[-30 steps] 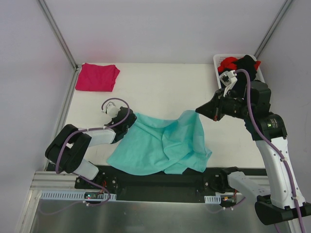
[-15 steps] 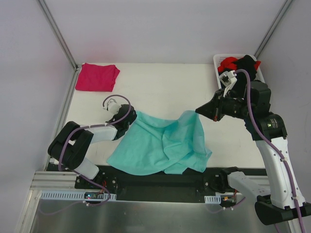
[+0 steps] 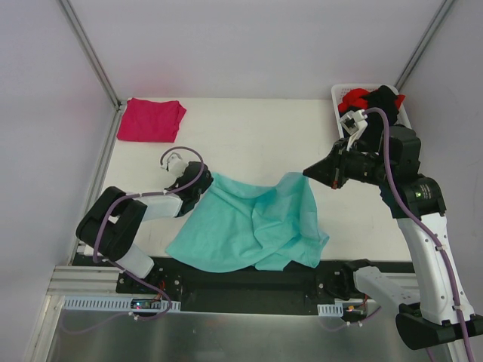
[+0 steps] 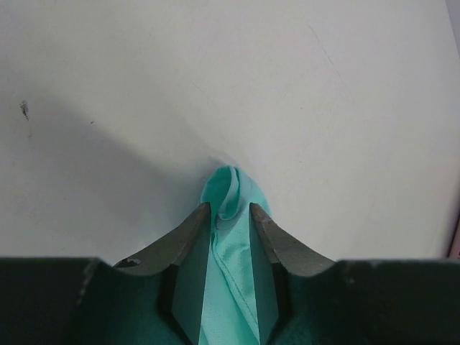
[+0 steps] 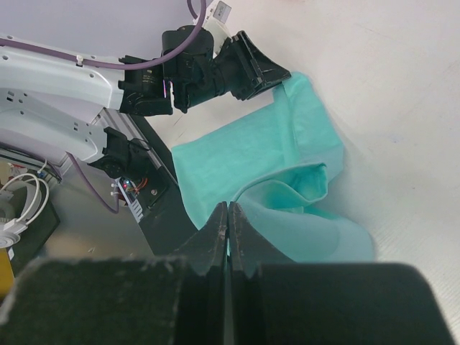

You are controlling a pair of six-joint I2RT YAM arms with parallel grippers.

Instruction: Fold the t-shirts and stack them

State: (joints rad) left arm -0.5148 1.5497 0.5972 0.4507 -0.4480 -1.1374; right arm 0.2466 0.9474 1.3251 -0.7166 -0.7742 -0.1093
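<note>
The teal t-shirt (image 3: 256, 222) lies crumpled at the near middle of the table. My left gripper (image 3: 202, 183) is low at the shirt's left corner. In the left wrist view the gripper (image 4: 230, 210) is still part open around a bunched fold of the teal cloth (image 4: 231, 194). My right gripper (image 3: 308, 172) holds the shirt's far right corner raised off the table. In the right wrist view it (image 5: 228, 207) is shut, with a thin teal edge pinched between its jaws, and the shirt (image 5: 287, 187) hangs below. A folded magenta-pink t-shirt (image 3: 151, 119) lies at the far left.
A white basket (image 3: 337, 94) at the far right corner holds a red garment (image 3: 353, 96) and a black garment (image 3: 383, 96). The right arm reaches over the table in front of it. The black base rail (image 3: 241, 283) runs along the near edge.
The left arm has shifted slightly, its wrist turning at the shirt's left corner. The shirt and the right arm look unchanged.
</note>
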